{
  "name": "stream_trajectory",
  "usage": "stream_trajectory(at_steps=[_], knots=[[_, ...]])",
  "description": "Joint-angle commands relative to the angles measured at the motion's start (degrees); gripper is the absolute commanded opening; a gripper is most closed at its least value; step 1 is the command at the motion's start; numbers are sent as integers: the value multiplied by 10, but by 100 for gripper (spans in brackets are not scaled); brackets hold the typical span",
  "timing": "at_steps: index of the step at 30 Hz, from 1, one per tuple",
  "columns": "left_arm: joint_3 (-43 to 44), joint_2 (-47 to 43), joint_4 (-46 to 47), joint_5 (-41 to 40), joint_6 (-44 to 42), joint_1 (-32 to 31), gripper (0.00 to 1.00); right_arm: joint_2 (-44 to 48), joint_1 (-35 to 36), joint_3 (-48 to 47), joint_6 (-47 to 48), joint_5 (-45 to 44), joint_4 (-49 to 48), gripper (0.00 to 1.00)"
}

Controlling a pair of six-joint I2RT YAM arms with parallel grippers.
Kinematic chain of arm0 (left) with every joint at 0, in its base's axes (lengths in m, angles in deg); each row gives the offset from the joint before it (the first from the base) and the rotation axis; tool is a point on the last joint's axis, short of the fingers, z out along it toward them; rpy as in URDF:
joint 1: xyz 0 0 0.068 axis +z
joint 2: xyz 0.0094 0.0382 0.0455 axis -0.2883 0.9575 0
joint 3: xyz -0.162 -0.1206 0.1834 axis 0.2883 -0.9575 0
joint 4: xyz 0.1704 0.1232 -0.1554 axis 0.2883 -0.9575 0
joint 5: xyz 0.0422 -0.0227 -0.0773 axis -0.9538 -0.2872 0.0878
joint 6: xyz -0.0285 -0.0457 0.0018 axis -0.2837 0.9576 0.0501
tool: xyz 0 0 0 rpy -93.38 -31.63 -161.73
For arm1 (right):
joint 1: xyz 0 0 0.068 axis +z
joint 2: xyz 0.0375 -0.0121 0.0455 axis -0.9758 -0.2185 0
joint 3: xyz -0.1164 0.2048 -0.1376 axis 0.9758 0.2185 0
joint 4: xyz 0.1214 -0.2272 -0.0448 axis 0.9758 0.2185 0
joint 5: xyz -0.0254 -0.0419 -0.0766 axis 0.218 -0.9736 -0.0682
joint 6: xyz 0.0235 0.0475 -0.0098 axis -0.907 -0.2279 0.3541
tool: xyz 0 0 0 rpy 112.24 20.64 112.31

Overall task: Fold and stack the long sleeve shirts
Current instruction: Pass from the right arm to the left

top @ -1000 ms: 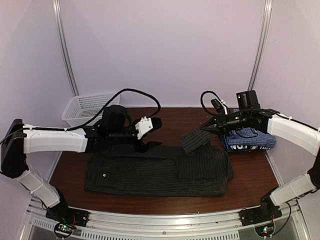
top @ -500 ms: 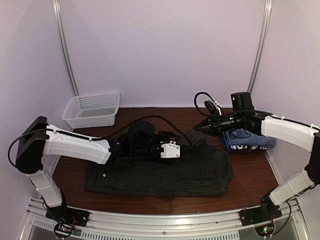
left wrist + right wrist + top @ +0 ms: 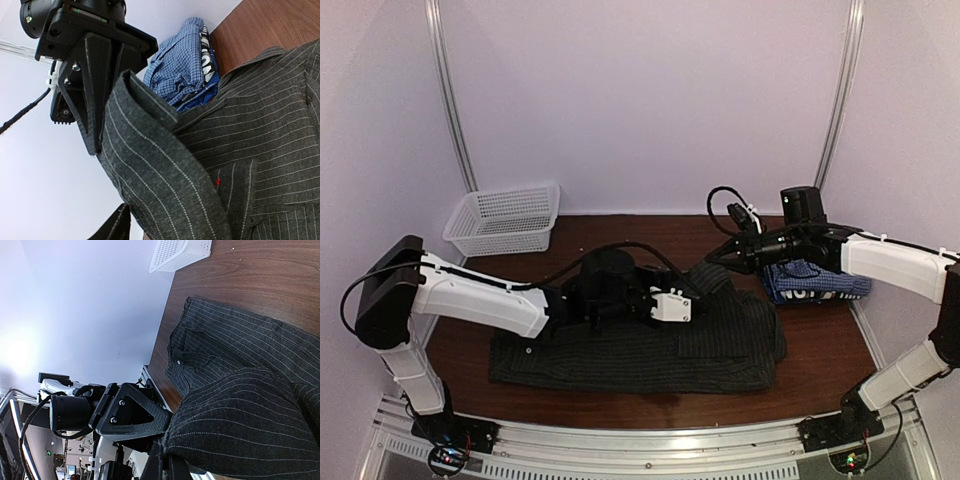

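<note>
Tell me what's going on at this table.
Two robot arms are folding a black pinstriped shirt spread on the table. The right gripper is shut on its sleeve, held lifted at the shirt's far right corner. The left gripper reaches across the shirt, close to that sleeve. A stack of folded checked shirts sits to the right.

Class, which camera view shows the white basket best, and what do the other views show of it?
The top view: the whole basket shows at the far left, with nothing in front of it. The right wrist view cuts it off at the picture's top edge. The left wrist view misses it entirely.
</note>
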Motion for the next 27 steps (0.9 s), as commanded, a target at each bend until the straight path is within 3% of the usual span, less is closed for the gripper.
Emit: stream_trajectory(at_steps=[1, 8, 10, 14, 21, 27], knots=[[0, 7, 32, 3, -10, -3, 44, 1, 4, 10, -3, 8, -18, 0], [20, 16, -5, 11, 8, -3, 15, 6, 4, 13, 6, 7, -13, 2], [26, 16, -17, 16, 18, -3, 1, 10, 4, 15, 10, 5, -9, 5], [35, 12, -32, 16, 46, -3, 0, 17, 3, 14, 42, -7, 20, 19], [17, -10, -11, -31, 91, -3, 0, 42, -13, 6, 163, -71, 156, 70], [-14, -39, 1, -38, 110, -3, 0, 92, -35, -14, 242, -189, 253, 87]])
